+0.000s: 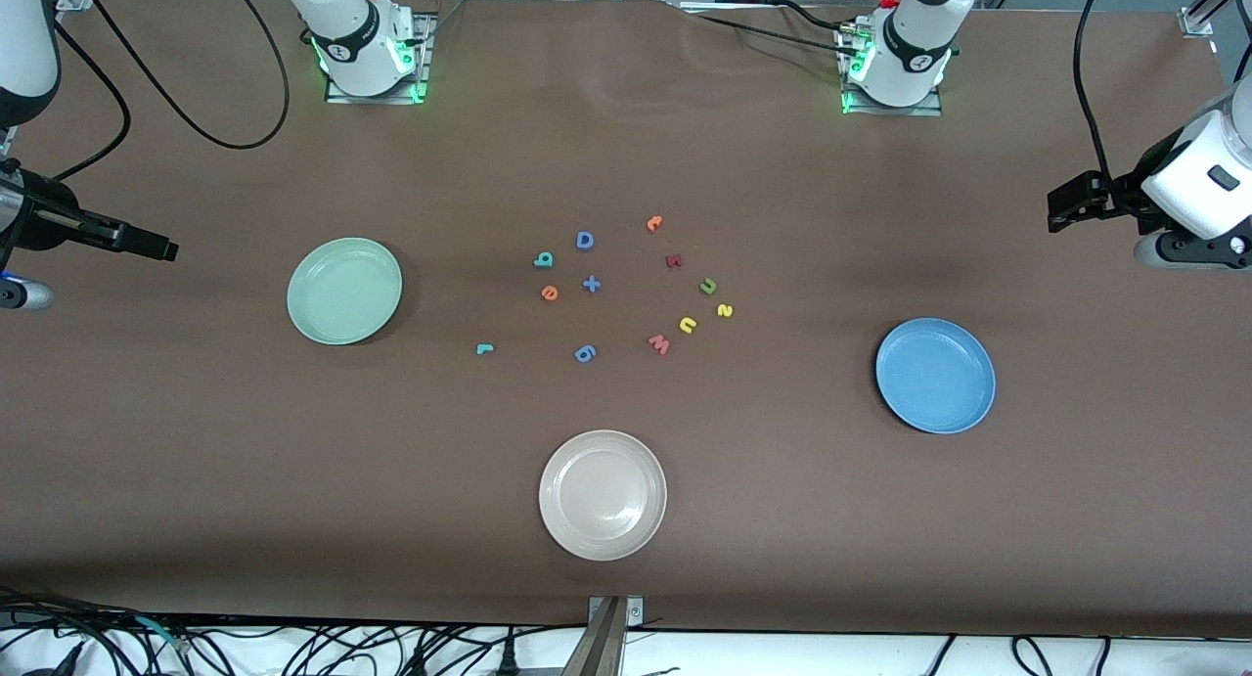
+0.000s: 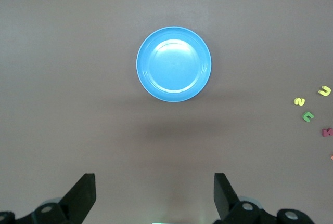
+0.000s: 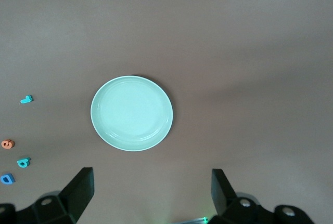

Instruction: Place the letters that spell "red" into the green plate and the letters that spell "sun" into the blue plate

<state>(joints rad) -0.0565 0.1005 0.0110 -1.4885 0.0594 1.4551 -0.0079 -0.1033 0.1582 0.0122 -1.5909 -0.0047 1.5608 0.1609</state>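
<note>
- Readable characters are only the foam pieces on the table (image 1: pixel 196 461), lying loose between the plates:
- blue D (image 1: pixel 585 240)
- teal d (image 1: pixel 543 259), reads as "q" from the front camera
- orange e (image 1: pixel 549 292)
- blue plus sign (image 1: pixel 591 284)
- teal r (image 1: pixel 484 348)
- blue 6 (image 1: pixel 585 353)
- pink W (image 1: pixel 659 343)
- yellow u (image 1: pixel 688 325)
- yellow 2 (image 1: pixel 725 310)
- green n (image 1: pixel 708 286)
- dark red piece (image 1: pixel 673 260) and orange piece (image 1: pixel 654 223): can't read
</note>
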